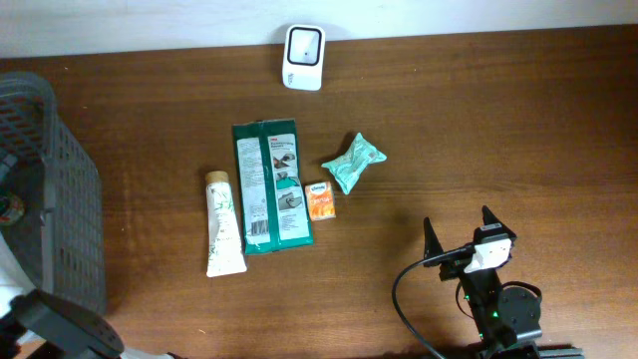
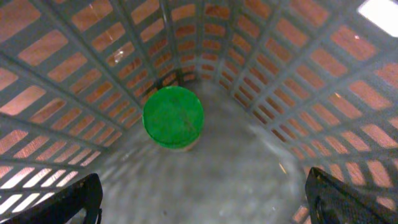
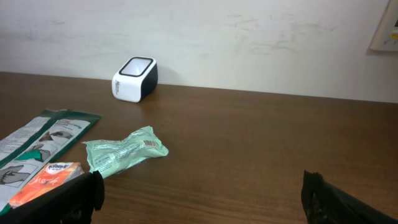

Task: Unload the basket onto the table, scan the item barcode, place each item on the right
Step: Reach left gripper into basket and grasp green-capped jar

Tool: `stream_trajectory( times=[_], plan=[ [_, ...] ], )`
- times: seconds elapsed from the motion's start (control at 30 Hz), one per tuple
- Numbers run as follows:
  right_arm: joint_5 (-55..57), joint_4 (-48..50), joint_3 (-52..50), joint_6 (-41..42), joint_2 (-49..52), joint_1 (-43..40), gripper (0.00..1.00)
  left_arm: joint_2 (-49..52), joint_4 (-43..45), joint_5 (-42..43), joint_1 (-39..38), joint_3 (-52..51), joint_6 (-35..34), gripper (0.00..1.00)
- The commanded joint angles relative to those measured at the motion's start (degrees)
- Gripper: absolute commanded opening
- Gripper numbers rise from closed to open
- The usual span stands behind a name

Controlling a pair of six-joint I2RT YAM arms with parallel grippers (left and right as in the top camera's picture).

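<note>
L: left gripper (image 2: 202, 190) spread, empty, inside basket (image 2: 280, 74) | R: right gripper (image 1: 458, 221) spread, empty | risk: pinching teal packet (image 1: 353, 162) barcode-down, no read at scanner (image 1: 303, 57); slipping on crinkly wrap

- Overhead view: lighting is even and diffuse. The counter (image 1: 498, 130) carries only short, soft shadows beside the items. The white scanner (image 1: 303, 57) is close to overexposure. Focus is sharp except in the blurred lower left corner.
- Left wrist view: the picture is soft and smeared across the basket (image 2: 280, 68) floor. The green disc (image 2: 173, 117) is its clearest part. A blown-out white patch fills the upper right corner. The left pincer (image 2: 202, 180) appears as dark, blurred silhouettes.
- Right wrist view: bright, flat light falls on the pale wall (image 3: 249, 43). The right pincer (image 3: 202, 180) is underexposed and out of focus.
</note>
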Motion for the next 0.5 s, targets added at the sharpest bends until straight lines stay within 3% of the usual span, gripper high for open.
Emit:
stream_trajectory(
  times=[0.0,0.47],
  plan=[
    [-0.28,-0.24,-0.31,-0.35,-0.44,-0.28,0.98,5.18,3.69,-2.60,0.15,0.48,3.65,0.95],
    [-0.28,-0.24,-0.31,-0.35,-0.44,-0.28,0.98,17.92,17.14,-5.68,0.31,0.48,10.62,0.95]
  ],
)
